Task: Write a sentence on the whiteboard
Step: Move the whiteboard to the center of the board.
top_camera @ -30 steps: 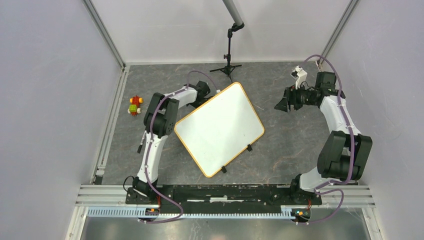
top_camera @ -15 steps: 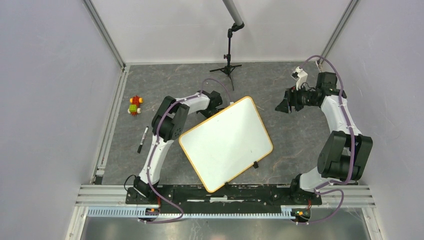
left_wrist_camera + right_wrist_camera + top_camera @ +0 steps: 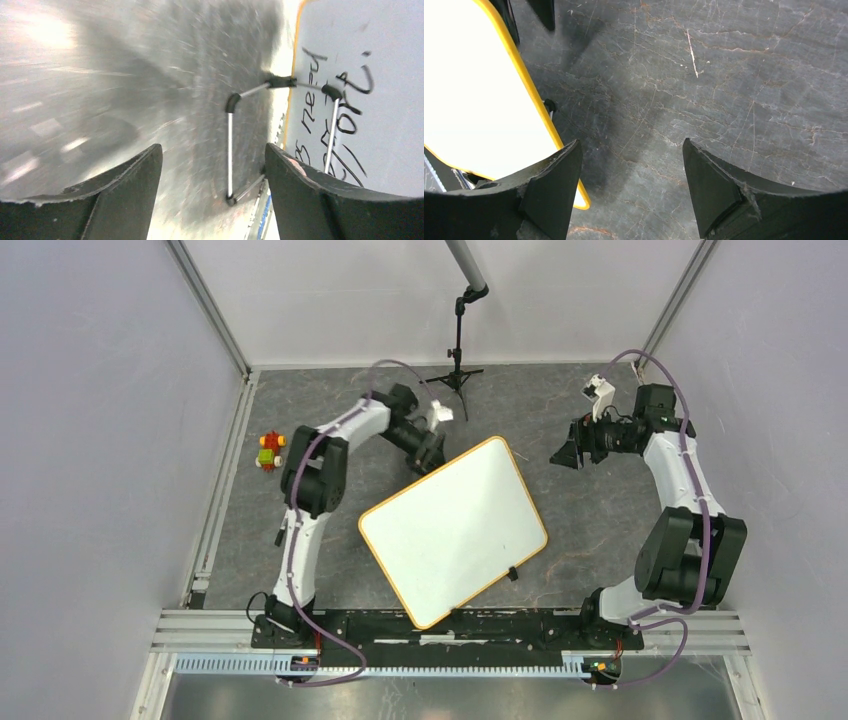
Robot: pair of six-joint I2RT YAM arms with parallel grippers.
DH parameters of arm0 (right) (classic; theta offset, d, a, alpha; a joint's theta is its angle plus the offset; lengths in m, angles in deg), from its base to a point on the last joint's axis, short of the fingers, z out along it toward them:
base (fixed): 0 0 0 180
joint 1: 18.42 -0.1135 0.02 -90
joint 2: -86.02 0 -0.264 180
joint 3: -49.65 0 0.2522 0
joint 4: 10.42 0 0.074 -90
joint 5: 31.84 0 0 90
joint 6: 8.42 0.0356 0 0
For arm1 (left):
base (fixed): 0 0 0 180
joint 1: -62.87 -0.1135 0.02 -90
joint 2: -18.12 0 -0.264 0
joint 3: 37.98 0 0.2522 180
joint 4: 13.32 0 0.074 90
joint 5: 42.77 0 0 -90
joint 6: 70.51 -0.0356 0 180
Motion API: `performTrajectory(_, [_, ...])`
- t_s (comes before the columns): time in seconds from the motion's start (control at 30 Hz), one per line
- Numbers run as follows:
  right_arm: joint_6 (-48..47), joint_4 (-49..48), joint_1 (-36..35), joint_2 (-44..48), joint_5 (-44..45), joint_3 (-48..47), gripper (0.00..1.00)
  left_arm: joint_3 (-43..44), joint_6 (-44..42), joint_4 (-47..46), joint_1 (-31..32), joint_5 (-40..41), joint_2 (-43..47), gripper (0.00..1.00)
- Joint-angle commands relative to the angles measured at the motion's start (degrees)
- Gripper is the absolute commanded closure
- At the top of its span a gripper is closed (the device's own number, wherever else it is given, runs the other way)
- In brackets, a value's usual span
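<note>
The whiteboard (image 3: pixel 455 530) with its yellow-orange rim lies tilted in the middle of the table, its upper face blank. My left gripper (image 3: pixel 430 452) hovers open at the middle of the board's far-left edge, holding nothing. In the left wrist view the gripper (image 3: pixel 214 147) frames the grey floor and a wire stand (image 3: pixel 230 145). To the right, the board's (image 3: pixel 370 30) other face shows the sentence (image 3: pixel 345 100) in black script. My right gripper (image 3: pixel 562 452) hangs open to the board's right. In its own view the gripper (image 3: pixel 630 144) is over bare table beside the board's rim (image 3: pixel 536 107).
A small red, yellow and green toy (image 3: pixel 268 451) sits at the left. A black marker (image 3: pixel 279 536) lies by the left arm. A black tripod stand (image 3: pixel 457 355) stands at the back. Grey walls close in on three sides.
The left gripper dragged the whiteboard to the right and nearer, then opened, let go of its edge and drew back. The right arm barely moved.
</note>
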Motion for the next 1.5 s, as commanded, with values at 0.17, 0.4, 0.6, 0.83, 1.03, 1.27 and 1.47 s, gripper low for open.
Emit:
performTrajectory(0.17, [-9.98, 6.42, -0.11, 5.7, -2.67, -2.6, 0.2, 1.75, 2.19, -2.24, -17.95, 13.28, 23.73, 0.16])
performTrajectory(0.4, [-20.42, 11.17, -8.45, 15.67, 5.08, 4.15, 0.18, -1.88, -11.53, 8.7, -24.41, 14.35, 43.69, 0.15])
performTrajectory(0.6, [-12.2, 4.87, -8.41, 17.08, 5.56, 6.24, 0.17, 2.93, -25.23, 22.03, -3.54, 27.52, 53.69, 0.13])
performTrajectory(0.83, [-5.88, -1.09, -5.03, 16.39, 1.74, 9.75, 0.17, -12.27, -29.27, 18.1, 36.26, 46.31, 55.47, 0.18])
performTrajectory(1.03, [-6.02, -5.38, -0.68, 18.95, 0.67, 14.84, 0.16, -27.86, -35.36, 4.17, 55.96, 51.49, 50.87, 0.3])
performTrajectory(1.27, [-5.85, -7.21, 2.54, 20.26, -4.42, 18.04, 0.15, -31.59, -39.14, -6.44, 62.51, 47.13, 41.7, 0.38])
performTrajectory(1.47, [-4.86, -8.99, 3.61, 21.23, -6.22, 20.49, 0.14, -35.04, -44.61, -11.88, 63.0, 48.35, 38.64, 0.43])
